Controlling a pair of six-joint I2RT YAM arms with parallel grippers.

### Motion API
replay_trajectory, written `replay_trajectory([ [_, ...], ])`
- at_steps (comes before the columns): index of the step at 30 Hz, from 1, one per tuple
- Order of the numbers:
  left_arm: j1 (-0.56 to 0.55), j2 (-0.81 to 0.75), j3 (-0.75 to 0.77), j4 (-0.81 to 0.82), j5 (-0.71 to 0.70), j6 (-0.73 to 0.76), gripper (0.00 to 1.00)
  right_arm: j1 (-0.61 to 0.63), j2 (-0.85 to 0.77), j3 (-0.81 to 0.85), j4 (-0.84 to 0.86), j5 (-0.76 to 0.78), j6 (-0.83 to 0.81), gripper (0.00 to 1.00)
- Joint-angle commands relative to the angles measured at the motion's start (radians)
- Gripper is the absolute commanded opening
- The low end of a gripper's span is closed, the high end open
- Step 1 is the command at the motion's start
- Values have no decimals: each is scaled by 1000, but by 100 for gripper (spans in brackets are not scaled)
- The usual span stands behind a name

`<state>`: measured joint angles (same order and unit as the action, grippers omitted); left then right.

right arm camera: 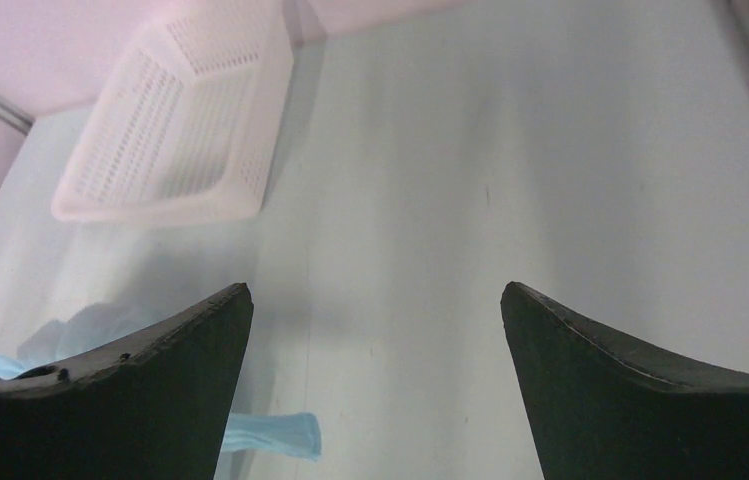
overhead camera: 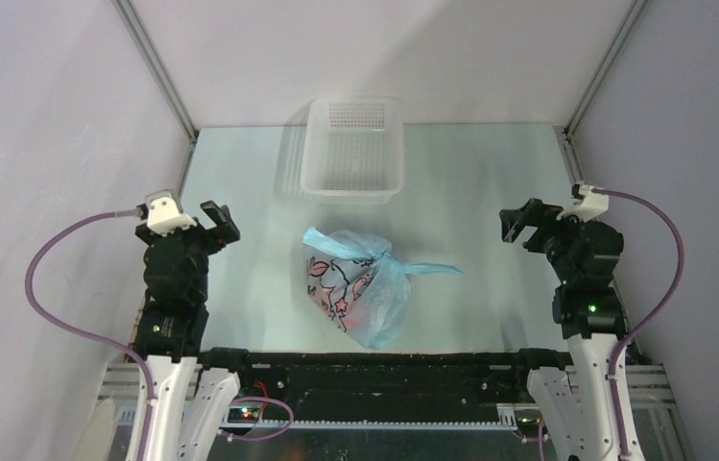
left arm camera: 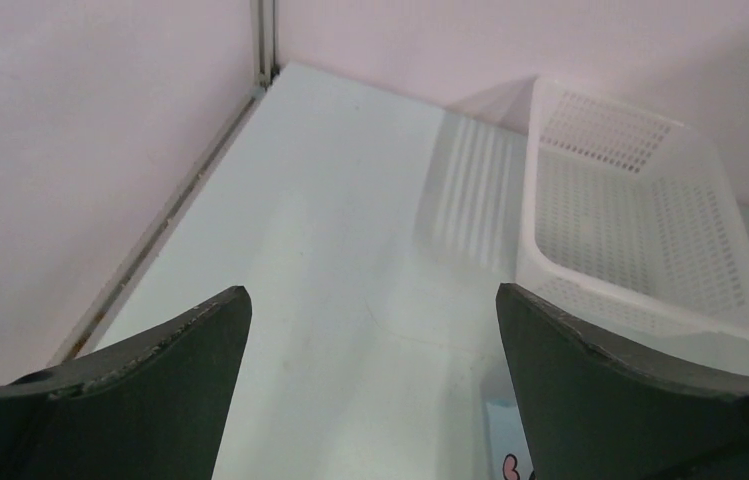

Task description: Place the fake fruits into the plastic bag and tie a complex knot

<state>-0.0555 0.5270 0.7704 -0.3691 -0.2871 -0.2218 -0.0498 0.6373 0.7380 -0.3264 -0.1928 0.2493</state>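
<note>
Crouching beside plastic bag (overhead camera: 350, 288): left arm (overhead camera: 175, 271), right arm (overhead camera: 581, 264) (jaws apart).

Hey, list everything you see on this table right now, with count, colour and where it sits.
Thin translucent plastic bag: one, light blue with pink and black prints, table centre, lying closed.
Knot: one, light blue, at the bag's top, tails sticking out left and right.
Fake fruits: count hidden, reddish tint showing through the bag.
White perforated plastic basket: one, white, far edge, centre.
Table: one, pale blue-green.
Left gripper: one, black, open, left of the bag, apart from it.
Right gripper: one, black, open, right of the bag, apart from it.
</note>
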Motion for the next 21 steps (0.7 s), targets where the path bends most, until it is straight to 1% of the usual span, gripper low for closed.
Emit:
replay_trajectory([
  [1,9,-45,8,84,-32,84,99,-4,-81,21,109,64,-96,99],
  [4,9,-87,-38,115,-19,80,99,-4,-139,-2,125,68,-136,99],
  [7,9,-112,-52,121,-14,75,99,-4,-182,-28,136,73,-145,99],
  [21,8,-117,-58,123,-8,62,99,-4,-185,-35,140,66,-151,99],
])
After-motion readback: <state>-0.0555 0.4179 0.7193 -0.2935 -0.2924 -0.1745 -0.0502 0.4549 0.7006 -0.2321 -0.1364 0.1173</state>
